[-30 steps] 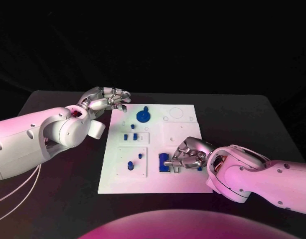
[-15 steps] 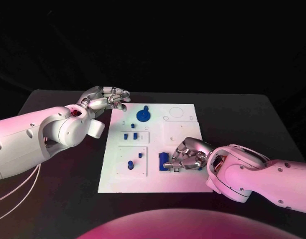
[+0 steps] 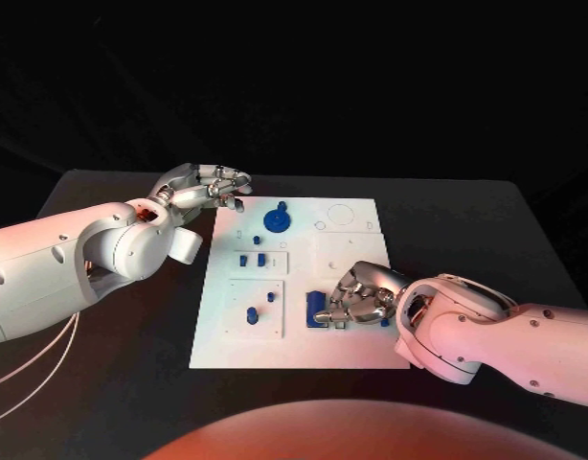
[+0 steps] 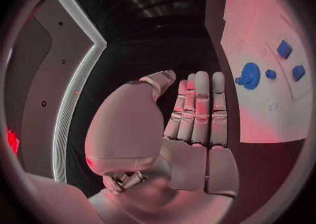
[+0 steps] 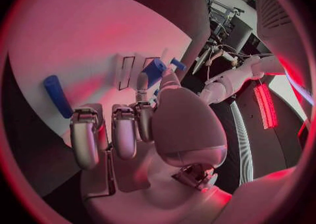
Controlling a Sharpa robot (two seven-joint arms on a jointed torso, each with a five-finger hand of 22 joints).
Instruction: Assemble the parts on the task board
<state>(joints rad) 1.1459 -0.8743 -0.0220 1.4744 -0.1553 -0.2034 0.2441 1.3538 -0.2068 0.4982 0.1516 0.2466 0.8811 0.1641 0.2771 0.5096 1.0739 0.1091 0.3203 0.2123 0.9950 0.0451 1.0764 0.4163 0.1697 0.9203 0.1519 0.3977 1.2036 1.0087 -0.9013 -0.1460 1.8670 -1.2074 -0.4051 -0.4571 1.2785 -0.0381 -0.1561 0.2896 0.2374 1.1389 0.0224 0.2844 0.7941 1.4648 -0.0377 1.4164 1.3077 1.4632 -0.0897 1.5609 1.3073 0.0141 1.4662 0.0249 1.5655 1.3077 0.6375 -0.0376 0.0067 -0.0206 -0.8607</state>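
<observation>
On the black table (image 3: 487, 230), one task board (image 3: 350, 251); left hand (image 3: 209, 188) empty, fingers straight, right hand's (image 3: 360, 297) grip unclear.

Robotics lab or test cell, by the look of it. Black table (image 3: 515, 240) set against a fully dark backdrop, no household or shop furnishings. White task board (image 3: 356, 350) lies flat at the table's middle, with outlined recesses and small blue parts (image 3: 278, 222) on it. Right wrist view: equipment on stands and cabling beyond the table, plus a red light strip (image 5: 265, 105). Left wrist view: dark wall panel edged by a white light strip (image 4: 73, 97).
</observation>
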